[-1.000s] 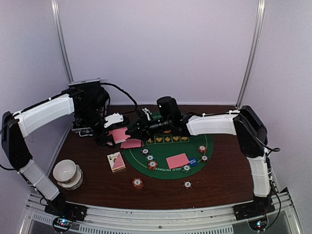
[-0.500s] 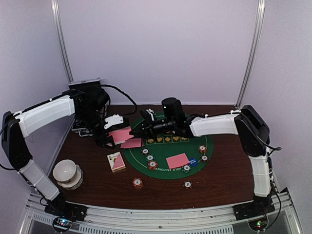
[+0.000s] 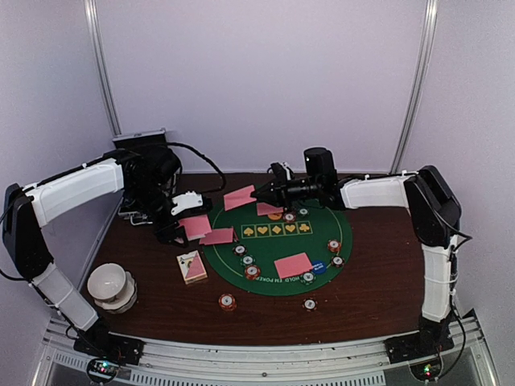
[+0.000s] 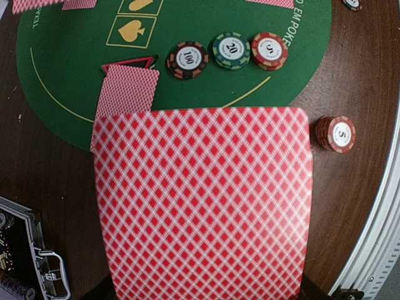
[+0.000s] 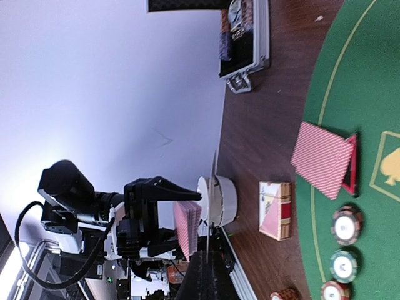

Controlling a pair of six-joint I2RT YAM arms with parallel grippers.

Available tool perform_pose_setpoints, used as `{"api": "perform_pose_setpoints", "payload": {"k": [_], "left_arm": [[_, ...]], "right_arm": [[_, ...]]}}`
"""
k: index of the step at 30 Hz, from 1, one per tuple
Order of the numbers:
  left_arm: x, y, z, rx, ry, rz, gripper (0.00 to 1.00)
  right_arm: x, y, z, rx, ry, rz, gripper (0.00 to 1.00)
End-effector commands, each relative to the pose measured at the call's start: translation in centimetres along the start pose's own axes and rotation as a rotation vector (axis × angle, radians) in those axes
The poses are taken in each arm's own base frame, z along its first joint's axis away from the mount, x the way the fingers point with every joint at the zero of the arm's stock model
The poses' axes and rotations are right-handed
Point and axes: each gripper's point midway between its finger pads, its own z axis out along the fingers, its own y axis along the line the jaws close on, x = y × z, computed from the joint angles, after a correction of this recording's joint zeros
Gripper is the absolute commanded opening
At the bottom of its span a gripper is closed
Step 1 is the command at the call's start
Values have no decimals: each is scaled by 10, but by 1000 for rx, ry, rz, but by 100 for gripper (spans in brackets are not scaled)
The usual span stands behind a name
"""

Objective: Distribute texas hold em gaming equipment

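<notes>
My left gripper [image 3: 182, 222] is shut on a deck of pink-backed cards [image 3: 196, 226] above the table's left side; the deck [image 4: 203, 200] fills the left wrist view and hides the fingers. My right gripper [image 3: 267, 192] is shut on a single card [image 3: 239, 197], held flat above the back edge of the green mat [image 3: 354, 233]. In the right wrist view that card [image 5: 211, 200] shows edge-on between the dark fingers [image 5: 201, 278]. More cards [image 3: 294, 264] lie on the mat. One card overlaps its left edge. Striped chips [image 4: 230, 50] sit in a row.
A card box [image 3: 191, 267] lies left of the mat, and a white bowl [image 3: 110, 285] stands at the front left. The black case [image 5: 245, 47] is at the back left. Loose chips [image 3: 228, 301] sit near the front. A blue disc [image 3: 319, 266] rests on the mat.
My right gripper has shut on one card at the deck and carried it right and back, over the mat's far edge. The left arm with the deck has hardly moved.
</notes>
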Motion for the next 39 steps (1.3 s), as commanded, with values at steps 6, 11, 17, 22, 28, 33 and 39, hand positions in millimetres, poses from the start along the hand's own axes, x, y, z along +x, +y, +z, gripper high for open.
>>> {"api": "perform_pose_setpoints", "payload": {"k": [6, 11, 17, 22, 28, 33, 39], "left_arm": [[0, 0, -10, -20, -32, 15, 0], [-1, -1, -11, -15, -40, 15, 0], [-1, -3, -13, -16, -43, 19, 0], [-1, -5, -15, -15, -52, 25, 0], [-1, -5, -15, -12, -54, 30, 0], [-1, -6, -14, -6, -52, 29, 0], [-1, -7, -14, -2, -53, 28, 0]], "right_arm": [[-69, -53, -55, 260, -96, -42, 0], [-98, -86, -57, 377, -119, -50, 0], [-123, -113, -49, 444, -140, -49, 0], [-131, -136, -48, 513, -155, -51, 0], [-138, -154, -56, 614, -166, -79, 3], [-139, -154, -68, 689, -176, -111, 24], [-141, -106, -91, 726, -232, -221, 56]]}}
